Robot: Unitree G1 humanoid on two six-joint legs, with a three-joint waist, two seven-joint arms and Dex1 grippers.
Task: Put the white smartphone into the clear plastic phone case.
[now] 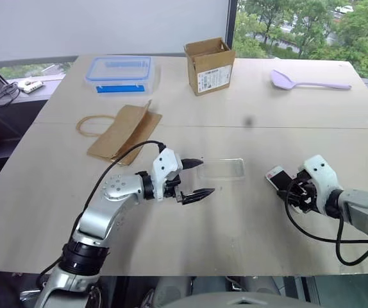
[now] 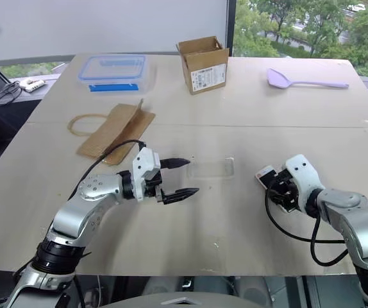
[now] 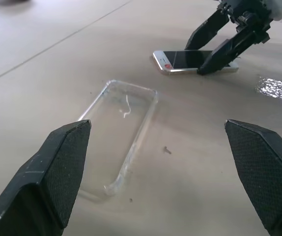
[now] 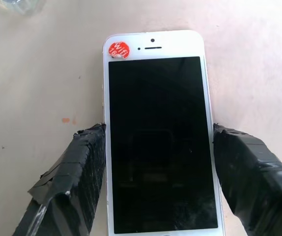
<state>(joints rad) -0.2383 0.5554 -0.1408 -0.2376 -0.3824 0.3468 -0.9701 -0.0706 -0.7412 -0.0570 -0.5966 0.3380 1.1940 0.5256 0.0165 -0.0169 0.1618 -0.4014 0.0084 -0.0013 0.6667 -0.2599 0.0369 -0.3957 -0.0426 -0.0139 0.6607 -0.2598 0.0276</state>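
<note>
The white smartphone [image 4: 155, 142] lies screen up on the table, a red round sticker at its top corner. My right gripper [image 4: 158, 129] straddles it, one black finger pressed against each long edge, closing on the phone where it rests; in the head view it sits at the right [image 1: 294, 186]. The clear plastic phone case [image 1: 221, 169] lies flat and open side up near the table's middle, left of the phone. My left gripper [image 1: 204, 177] hovers just left of the case, open wide, its fingers [image 3: 67, 167] pointing toward the case [image 3: 121, 128] with nothing between them.
A blue-rimmed clear container [image 1: 120, 70], a small cardboard box [image 1: 209, 64] and a lilac spoon [image 1: 299, 81] stand along the far side. A flat brown paper bag [image 1: 123, 131] with a loop handle lies behind my left arm.
</note>
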